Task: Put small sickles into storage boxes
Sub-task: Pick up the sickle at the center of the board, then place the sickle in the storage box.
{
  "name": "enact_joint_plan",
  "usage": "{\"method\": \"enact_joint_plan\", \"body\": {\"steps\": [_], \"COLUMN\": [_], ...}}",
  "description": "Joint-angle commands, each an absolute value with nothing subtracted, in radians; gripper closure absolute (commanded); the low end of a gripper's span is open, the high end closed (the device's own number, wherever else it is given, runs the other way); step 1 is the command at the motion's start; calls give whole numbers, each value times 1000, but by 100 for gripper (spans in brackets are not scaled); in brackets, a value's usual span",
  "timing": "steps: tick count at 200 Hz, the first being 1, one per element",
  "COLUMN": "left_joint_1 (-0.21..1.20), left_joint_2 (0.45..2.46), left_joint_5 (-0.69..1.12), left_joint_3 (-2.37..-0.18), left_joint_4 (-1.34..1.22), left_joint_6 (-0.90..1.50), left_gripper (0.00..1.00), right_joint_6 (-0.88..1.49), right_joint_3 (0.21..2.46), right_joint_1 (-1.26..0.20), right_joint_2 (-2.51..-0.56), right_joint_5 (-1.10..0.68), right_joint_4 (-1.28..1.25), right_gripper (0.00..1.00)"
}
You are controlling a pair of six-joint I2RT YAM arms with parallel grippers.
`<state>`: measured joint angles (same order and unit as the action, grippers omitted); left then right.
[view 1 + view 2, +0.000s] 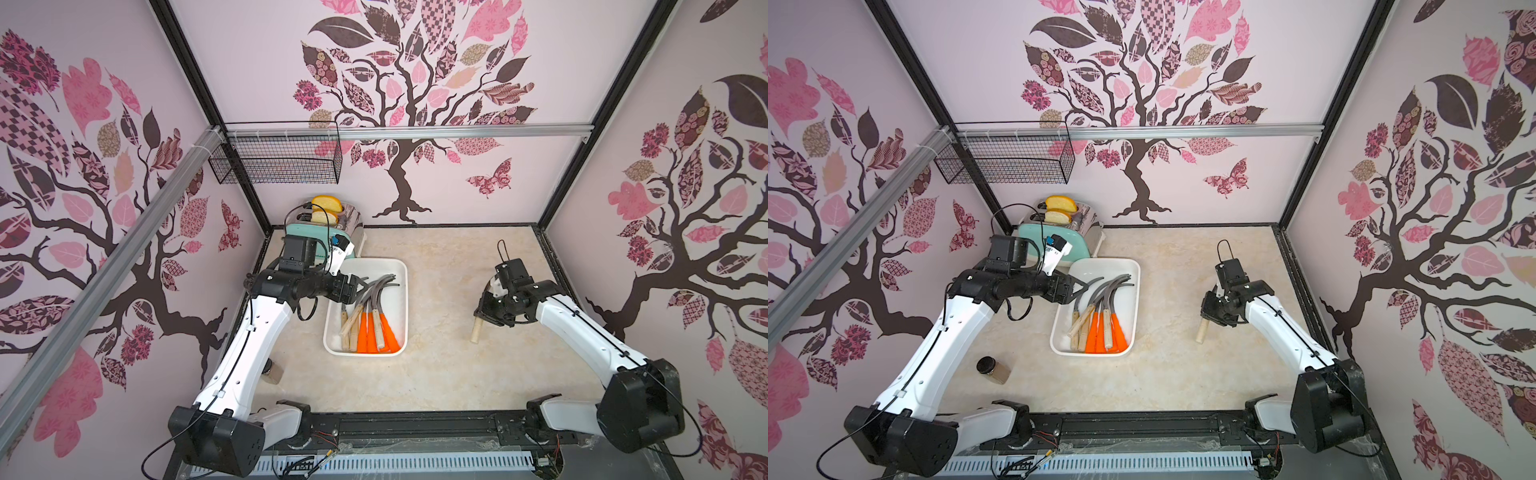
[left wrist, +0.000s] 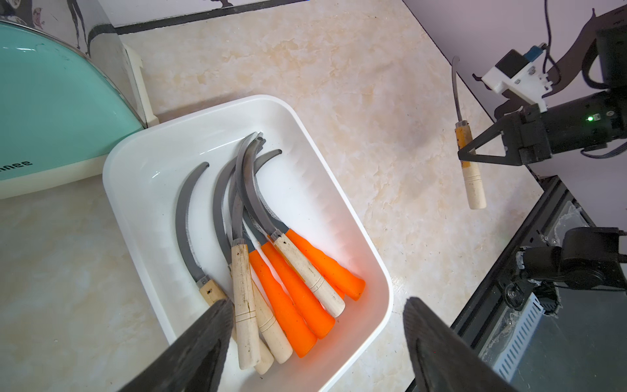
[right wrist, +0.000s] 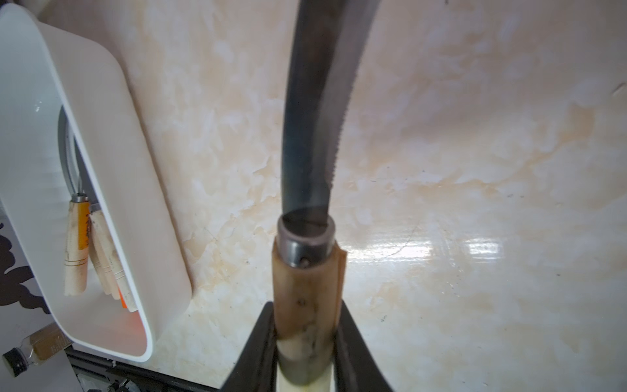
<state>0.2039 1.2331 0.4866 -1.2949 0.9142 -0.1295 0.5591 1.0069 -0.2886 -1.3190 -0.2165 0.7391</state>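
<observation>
Transfer step: right gripper (image 3: 305, 309) clamped on wooden-handled sickle (image 2: 474, 185), off table, 3 o'clock from white tray (image 1: 397, 286) holding other sickles (image 1: 365, 332). Left gripper (image 2: 315, 305) wide, empty, at tray's 10 o'clock. Next: carry toward 9 o'clock, release.

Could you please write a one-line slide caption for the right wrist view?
The right tool grips a wooden-handled sickle near the white tray holding other sickles.
</observation>
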Motion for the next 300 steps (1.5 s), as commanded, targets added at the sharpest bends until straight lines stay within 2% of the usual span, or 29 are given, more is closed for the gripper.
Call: {"method": "enact_joint_plan", "body": {"steps": [1, 114, 181, 224, 256, 300], "left_joint_1": [207, 170, 62, 54, 49, 49], "left_joint_2": [1243, 1208, 1187, 1173, 1177, 1170], "left_joint_5": [462, 358, 366, 334, 230, 244], "left_joint_3": [-1317, -1296, -1269, -1275, -1301, -1329], "left_joint_4": [885, 819, 802, 817, 821, 828], "left_joint_6": [-118, -1, 32, 20, 32, 34], "left_gripper": [17, 18, 18, 19, 18, 18], "right_joint_6": [580, 568, 558, 545, 545, 551], "right_joint_3": [1108, 1535, 1696, 1848, 1935, 2028], "right_joint_1": [-365, -653, -724, -774, -808, -838], "right_joint_2": [-1360, -1674, -1813, -1929, -2013, -2101], "right_joint_5": [-190, -167, -201, -217, -238, -255], "right_joint_4": [763, 766, 753, 787, 795, 817], "right_gripper": [100, 100, 100, 100, 100, 100]}}
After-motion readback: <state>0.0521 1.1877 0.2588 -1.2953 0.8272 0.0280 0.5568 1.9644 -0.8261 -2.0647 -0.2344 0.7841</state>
